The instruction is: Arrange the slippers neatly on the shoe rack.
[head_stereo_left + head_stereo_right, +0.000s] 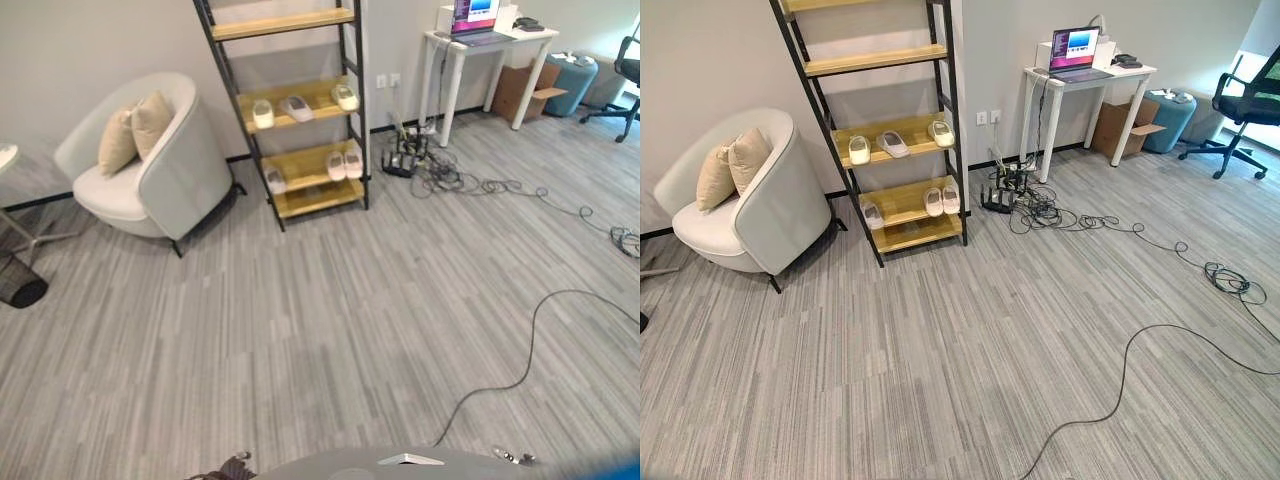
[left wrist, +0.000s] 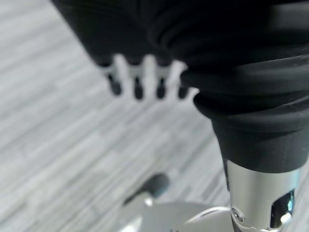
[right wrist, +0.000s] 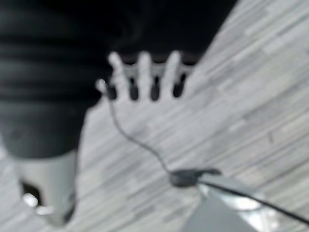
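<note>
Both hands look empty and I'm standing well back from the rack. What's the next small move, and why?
Probably step forward toward the shoe rack. The slippers already lie on its two lower shelves, but unevenly spaced, one apart from the pair. The left hand and right hand hang open over bare floor, far out of reach.

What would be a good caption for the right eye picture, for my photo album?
White slippers sit scattered over two wooden shelves of a black shoe rack, between a pale armchair and a white desk.
</note>
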Controlling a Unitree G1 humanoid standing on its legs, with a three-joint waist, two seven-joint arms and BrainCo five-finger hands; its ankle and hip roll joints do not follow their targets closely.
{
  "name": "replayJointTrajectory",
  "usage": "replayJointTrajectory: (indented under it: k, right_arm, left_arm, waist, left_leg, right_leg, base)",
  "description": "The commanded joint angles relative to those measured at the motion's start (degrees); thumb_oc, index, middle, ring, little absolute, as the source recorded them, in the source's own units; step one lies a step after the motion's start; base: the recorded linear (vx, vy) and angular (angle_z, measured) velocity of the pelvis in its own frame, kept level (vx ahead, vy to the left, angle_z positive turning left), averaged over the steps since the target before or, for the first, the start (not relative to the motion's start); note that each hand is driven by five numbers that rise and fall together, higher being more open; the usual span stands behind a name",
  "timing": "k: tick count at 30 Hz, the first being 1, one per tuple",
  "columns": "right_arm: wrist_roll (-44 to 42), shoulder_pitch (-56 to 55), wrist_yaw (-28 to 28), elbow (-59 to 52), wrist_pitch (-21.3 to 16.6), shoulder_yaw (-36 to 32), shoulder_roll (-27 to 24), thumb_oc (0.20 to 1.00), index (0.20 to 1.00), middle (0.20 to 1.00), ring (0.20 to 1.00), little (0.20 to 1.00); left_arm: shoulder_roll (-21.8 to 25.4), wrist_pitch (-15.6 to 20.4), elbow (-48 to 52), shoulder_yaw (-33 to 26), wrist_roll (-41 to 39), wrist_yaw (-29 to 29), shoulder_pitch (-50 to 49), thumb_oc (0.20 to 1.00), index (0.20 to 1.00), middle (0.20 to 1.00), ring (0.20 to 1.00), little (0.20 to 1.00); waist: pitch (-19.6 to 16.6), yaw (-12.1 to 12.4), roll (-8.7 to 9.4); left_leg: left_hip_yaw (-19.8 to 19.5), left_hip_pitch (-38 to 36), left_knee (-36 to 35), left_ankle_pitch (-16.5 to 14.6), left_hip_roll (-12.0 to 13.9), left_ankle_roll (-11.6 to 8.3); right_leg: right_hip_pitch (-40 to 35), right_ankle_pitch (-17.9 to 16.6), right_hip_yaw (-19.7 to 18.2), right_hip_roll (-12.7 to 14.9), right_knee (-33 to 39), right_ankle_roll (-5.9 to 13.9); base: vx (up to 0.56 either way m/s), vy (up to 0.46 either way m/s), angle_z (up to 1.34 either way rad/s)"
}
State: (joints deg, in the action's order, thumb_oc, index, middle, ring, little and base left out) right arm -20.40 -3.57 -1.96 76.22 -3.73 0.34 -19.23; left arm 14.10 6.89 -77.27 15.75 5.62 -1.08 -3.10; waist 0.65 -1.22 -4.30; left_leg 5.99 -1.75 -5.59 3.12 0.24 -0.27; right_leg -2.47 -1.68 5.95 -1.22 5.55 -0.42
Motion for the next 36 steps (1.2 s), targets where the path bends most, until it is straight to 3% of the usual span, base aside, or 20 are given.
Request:
replayJointTrajectory:
  k: [1, 3, 6, 7, 10, 12, 15, 18, 20, 22, 23, 24, 25, 26, 28, 29, 31, 33, 35, 36]
  right_arm:
    - [-3.0, 3.4, 0.1, -1.6, -0.9, 0.0, -2.0, 1.0, 1.0, 1.0, 1.0, 1.0]
    - [-2.3, 6.1, 0.1, -3.7, -0.8, 0.9, -5.8, 1.0, 1.0, 1.0, 1.0, 1.0]
    - [-1.7, 7.1, 0.2, -5.0, -0.8, 1.7, -6.7, 1.0, 1.0, 1.0, 1.0, 1.0]
    - [-0.8, 7.7, 0.8, -6.1, -0.8, 3.0, -6.9, 1.0, 1.0, 1.0, 1.0, 1.0]
    - [-1.3, 7.5, 2.4, -8.8, -1.9, 3.5, -5.9, 1.0, 1.0, 1.0, 1.0, 1.0]
    - [-1.5, 8.6, 3.2, -10.4, -2.8, 5.4, -4.3, 1.0, 1.0, 1.0, 1.0, 1.0]
    - [-0.2, 10.5, 3.5, -10.5, -3.5, 8.5, -2.3, 1.0, 1.0, 1.0, 1.0, 1.0]
    - [1.1, 10.4, 2.9, -9.8, -3.4, 9.4, -0.9, 1.0, 1.0, 1.0, 1.0, 1.0]
    - [1.7, 10.6, 2.7, -9.4, -3.1, 9.2, 1.6, 1.0, 1.0, 1.0, 1.0, 1.0]
    - [-0.1, 9.8, 2.7, -9.4, -3.3, 7.8, 2.2, 1.0, 1.0, 1.0, 1.0, 1.0]
    - [-0.1, 9.8, 2.7, -9.4, -3.3, 7.8, 2.2, 1.0, 1.0, 1.0, 1.0, 1.0]
    - [-0.8, 9.7, 2.8, -10.7, -3.4, 7.4, 2.5, 1.0, 1.0, 1.0, 1.0, 1.0]
    - [-0.8, 9.7, 2.8, -10.7, -3.4, 7.4, 2.5, 1.0, 1.0, 1.0, 1.0, 1.0]
    - [0.1, 9.6, 3.2, -11.2, -3.3, 7.7, 2.9, 1.0, 1.0, 1.0, 1.0, 1.0]
    - [0.4, 9.3, 3.4, -11.2, -3.3, 7.7, 2.9, 1.0, 1.0, 1.0, 1.0, 1.0]
    - [0.5, 8.3, 3.3, -11.5, -3.4, 7.9, 3.2, 1.0, 1.0, 1.0, 1.0, 1.0]
    - [0.0, 7.3, 3.3, -11.7, -3.4, 7.7, 3.0, 1.0, 1.0, 1.0, 1.0, 1.0]
    - [0.6, 6.2, 3.1, -10.7, -2.7, 7.3, 2.5, 1.0, 1.0, 1.0, 1.0, 1.0]
    - [1.8, 5.0, 2.9, -9.3, -1.7, 6.8, 1.9, 1.0, 1.0, 1.0, 1.0, 1.0]
    - [1.6, 5.0, 3.0, -8.6, -1.6, 7.0, 2.0, 1.0, 1.0, 1.0, 1.0, 1.0]
  left_arm:
    - [-0.7, 0.5, 0.7, 1.3, -0.8, 2.1, 3.8, 1.0, 1.0, 1.0, 1.0, 1.0]
    - [0.3, 0.5, 5.1, 4.1, -1.7, 3.7, 5.3, 1.0, 1.0, 1.0, 1.0, 1.0]
    - [0.0, 0.6, 7.3, 6.3, -1.6, 4.0, 6.4, 1.0, 1.0, 1.0, 1.0, 1.0]
    - [0.1, 1.0, 10.0, 8.2, -0.9, 3.8, 6.8, 1.0, 1.0, 1.0, 1.0, 1.0]
    - [1.6, 2.6, 17.6, 8.5, -1.3, 2.3, 4.4, 1.0, 1.0, 1.0, 1.0, 1.0]
    - [1.0, 2.9, 17.2, 7.1, -3.7, 1.0, 3.3, 1.0, 1.0, 1.0, 1.0, 1.0]
    - [0.5, 2.9, 12.6, 5.8, -3.3, -0.8, 3.4, 1.0, 1.0, 1.0, 1.0, 1.0]
    - [0.1, 2.5, 8.6, 3.9, -2.8, -1.0, 2.0, 1.0, 1.0, 1.0, 1.0, 1.0]
    - [1.2, 2.3, 5.9, 1.7, -2.0, -2.3, 1.2, 1.0, 1.0, 1.0, 1.0, 1.0]
    - [1.8, 2.0, 4.6, -0.3, -3.8, -2.5, 1.6, 1.0, 1.0, 1.0, 1.0, 1.0]
    - [1.8, 2.0, 4.6, -0.3, -3.8, -2.5, 1.6, 1.0, 1.0, 1.0, 1.0, 1.0]
    - [2.5, 1.6, 5.1, -2.1, -6.1, -2.6, 2.1, 1.0, 1.0, 1.0, 1.0, 1.0]
    - [2.5, 1.6, 5.1, -2.1, -6.1, -2.6, 2.2, 1.0, 1.0, 1.0, 1.0, 1.0]
    - [2.4, 1.1, 4.4, -1.7, -5.3, -3.1, 3.1, 1.0, 1.0, 1.0, 1.0, 1.0]
    - [2.3, 1.1, 4.3, -1.4, -4.9, -3.3, 3.3, 1.0, 1.0, 1.0, 1.0, 1.0]
    - [1.8, 0.9, 4.4, -1.4, -5.5, -3.5, 3.8, 1.0, 1.0, 1.0, 1.0, 1.0]
    - [1.5, 0.8, 3.7, -1.4, -5.8, -3.6, 4.6, 1.0, 1.0, 1.0, 1.0, 1.0]
    - [0.8, 0.8, 2.6, -1.8, -5.4, -3.2, 5.0, 1.0, 1.0, 1.0, 1.0, 1.0]
    - [0.4, 0.7, 1.4, -2.2, -6.0, -2.9, 5.8, 1.0, 1.0, 1.0, 1.0, 1.0]
    - [-0.1, 0.5, 0.4, -2.3, -5.9, -2.9, 5.5, 1.0, 1.0, 1.0, 1.0, 1.0]
  waist:
    - [3.9, -1.3, 1.09]
    - [7.4, -1.3, 1.95]
    - [10.5, -0.8, 2.4]
    - [12.6, -0.4, 3.03]
    - [13.3, 2.0, 2.25]
    - [13.5, 4.5, 1.44]
    - [13.6, 7.7, 3.14]
    - [12.3, 9.8, 4.78]
    - [10.5, 12.1, 7.92]
    - [10.7, 11.4, 8.49]
    - [10.6, 11.5, 8.38]
    - [11.2, 10.4, 6.54]
    - [11.2, 10.4, 6.57]
    - [11.8, 8.1, 5.01]
    - [12.1, 6.8, 4.63]
    - [12.6, 4.1, 4.04]
    - [12.8, 1.4, 4.9]
    - [12.1, -0.4, 4.91]
    - [11.3, -1.0, 5.32]
    - [10.6, -1.3, 5.81]
  left_leg:
    - [-3.3, -0.4, 1.8, -2.2, 4.4, -3.65]
    - [-3.3, 6.0, 16.9, -5.7, 4.9, -4.08]
    - [-3.2, 13.9, 31.5, -2.4, 6.0, -4.49]
    - [-0.9, 19.2, 39.0, -0.6, 6.6, -3.85]
    - [1.5, 24.4, 32.5, -2.6, 5.3, -2.9]
    - [-0.4, 25.8, 22.4, 1.0, 5.1, -3.39]
    - [-3.0, 29.1, 9.5, 3.1, 4.6, -4.34]
    - [-4.0, 28.4, 8.9, 4.4, 4.0, -3.74]
    - [-5.0, 29.6, 15.5, 5.1, 0.9, -1.11]
    - [-3.8, 27.5, 19.3, 1.0, -0.9, 1.32]
    - [-3.8, 27.6, 19.3, 1.0, -0.7, 1.31]
    - [-4.2, 22.5, 19.1, -2.2, -0.9, 3.35]
    - [-4.1, 22.6, 19.1, -2.2, -0.9, 3.36]
    - [-4.9, 15.7, 17.5, -4.9, -1.7, 4.5]
    - [-5.3, 13.1, 17.2, -6.2, -2.1, 4.51]
    - [-7.4, 7.3, 15.5, -7.9, -2.5, 3.94]
    - [-9.9, 1.6, 13.4, -10.5, -3.2, 2.81]
    - [-10.9, -2.6, 11.4, -13.0, -2.1, 1.28]
    - [-13.0, -4.3, 12.5, -14.3, -1.7, 0.61]
    - [-13.8, -4.2, 14.8, -14.8, -1.9, 0.44]
  right_leg:
    - [0.7, 6.0, 0.1, 4.6, -6.0, 4.87]
    - [3.5, 10.1, -1.3, 4.4, -13.9, 2.99]
    - [3.6, 10.9, -1.0, 4.6, -16.0, 1.49]
    - [2.8, 12.3, -0.4, 4.7, -16.1, 0.71]
    - [0.5, 14.6, -0.4, 4.6, -14.6, 1.5]
    - [-1.6, 15.8, -1.1, 3.7, -13.7, 2.16]
    - [-7.3, 18.0, -2.3, 3.8, -12.3, 3.37]
    - [-9.9, 18.8, -4.4, 4.4, -12.4, 4.45]
    - [-9.0, 9.9, -4.9, 8.0, -22.0, 8.28]
    - [-4.6, -6.0, -4.8, 10.9, -36.4, 10.27]
    - [-4.4, -6.1, -4.8, 10.8, -36.3, 10.26]
    - [2.0, -8.3, -2.6, 12.6, -47.3, 8.51]
    - [2.2, -8.2, -2.7, 12.6, -47.5, 8.52]
    - [8.6, -4.8, 0.3, 13.7, -51.4, 7.41]
    - [10.3, -2.3, 2.0, 13.7, -49.6, 7.08]
    - [15.0, 3.2, 3.3, 10.6, -41.8, 6.09]
    - [18.0, 2.2, 1.7, 8.6, -25.4, 7.21]
    - [18.3, -0.5, -1.2, 9.1, -11.2, 9.14]
    - [18.0, -1.7, -4.6, 8.4, -8.1, 9.92]
    - [18.1, -2.0, -6.2, 7.5, -10.8, 8.76]
  base:
    - [0.04, -0.173, 0.02]
    - [0.07, -0.272, 0.0]
    - [0.08, -0.188, 0.04]
    - [0.22, -0.152, 0.16]
    - [0.37, -0.015, 0.13]
    - [0.51, 0.112, -0.05]
    - [0.62, 0.088, -0.58]
    - [0.65, 0.18, -0.5]
    - [0.79, 0.264, -0.69]
    - [0.51, 0.235, -0.6]
    - [0.63, 0.334, -0.46]
    - [0.38, 0.212, -0.22]
    - [0.8, 0.39, 0.34]
    - [0.63, 0.22, 0.57]
    - [0.63, 0.131, 0.35]
    - [0.65, -0.042, 0.2]
    - [0.82, -0.16, 0.46]
    - [0.58, -0.159, 0.92]
    - [0.5, -0.21, 0.89]
    - [0.62, -0.256, 0.81]
